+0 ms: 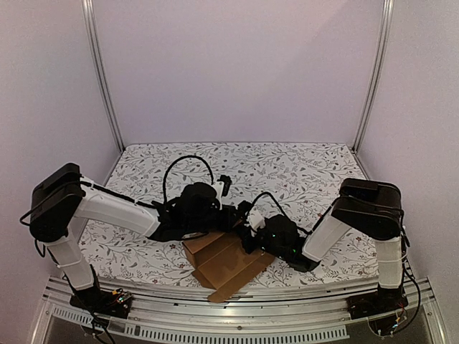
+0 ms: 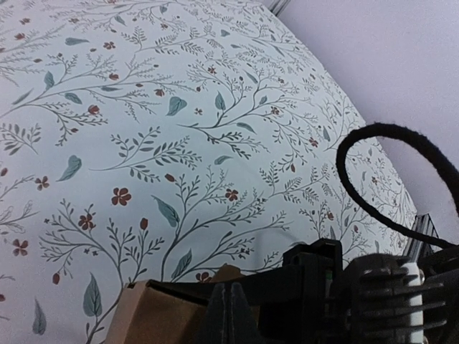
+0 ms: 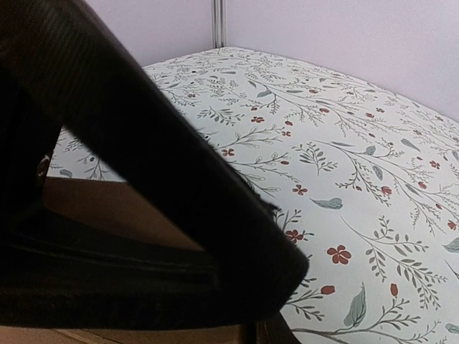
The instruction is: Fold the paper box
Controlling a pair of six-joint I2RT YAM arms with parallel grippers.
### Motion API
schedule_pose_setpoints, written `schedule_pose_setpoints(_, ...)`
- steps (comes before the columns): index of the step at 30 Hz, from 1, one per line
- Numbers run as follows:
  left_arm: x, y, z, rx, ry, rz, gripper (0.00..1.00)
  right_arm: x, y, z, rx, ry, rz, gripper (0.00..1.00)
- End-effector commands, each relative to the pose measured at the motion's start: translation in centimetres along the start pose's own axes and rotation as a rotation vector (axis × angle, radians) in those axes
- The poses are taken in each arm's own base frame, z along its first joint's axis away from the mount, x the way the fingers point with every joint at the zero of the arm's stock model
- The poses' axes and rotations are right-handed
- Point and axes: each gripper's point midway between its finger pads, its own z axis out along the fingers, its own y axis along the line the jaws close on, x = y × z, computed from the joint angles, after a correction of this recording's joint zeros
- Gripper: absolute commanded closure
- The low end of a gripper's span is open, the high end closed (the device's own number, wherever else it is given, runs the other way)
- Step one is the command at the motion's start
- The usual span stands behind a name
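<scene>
The paper box (image 1: 224, 262) is brown cardboard, partly folded, lying near the table's front edge with a flap reaching over the rail. My left gripper (image 1: 228, 215) is at the box's far edge. In the left wrist view its fingers (image 2: 231, 315) are pressed together against a raised cardboard wall (image 2: 147, 315). My right gripper (image 1: 252, 231) sits close beside it at the same edge. In the right wrist view a large black part (image 3: 143, 179) blocks much of the left side of the frame. Cardboard (image 3: 107, 208) shows behind it, and the right fingers are mostly hidden.
The floral tablecloth (image 1: 287, 172) covers the table behind the box. A black cable (image 1: 188, 168) loops above the left wrist. The metal rail (image 1: 237, 315) runs along the front edge, and pale lavender walls and posts enclose the back and sides.
</scene>
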Motion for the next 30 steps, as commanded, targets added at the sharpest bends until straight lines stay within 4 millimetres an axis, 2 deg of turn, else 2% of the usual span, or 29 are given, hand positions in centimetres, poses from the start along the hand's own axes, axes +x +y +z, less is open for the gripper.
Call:
schedule_pose_setpoints(1, 4.8, 1.8, 0.9, -0.062, 0.131, -0.002, 1.0, 2.0, 0.4, -0.5, -0.014, 0.055, -0.009, 0.82)
schedule_pose_setpoints(8, 5.3, 2.4, 0.9, -0.087, 0.133, -0.004, 1.0, 2.0, 0.5, -0.8, -0.012, 0.056, -0.004, 0.81)
schedule_pose_setpoints(14, 4.8, 2.3, 0.5, -0.092, 0.125, 0.002, 1.0, 1.1, 0.8, -0.8, -0.023, 0.037, -0.002, 1.0)
schedule_pose_setpoints(22, 4.0, 1.9, 0.1, -0.086, 0.113, 0.0, 0.99, 0.6, 1.0, -0.9, -0.022, 0.03, -0.016, 1.0)
schedule_pose_setpoints(30, -0.1, 0.6, -2.5, -0.097, 0.047, 0.048, 0.77, 0.4, 1.1, -1.0, -0.03, 0.033, -0.038, 1.0)
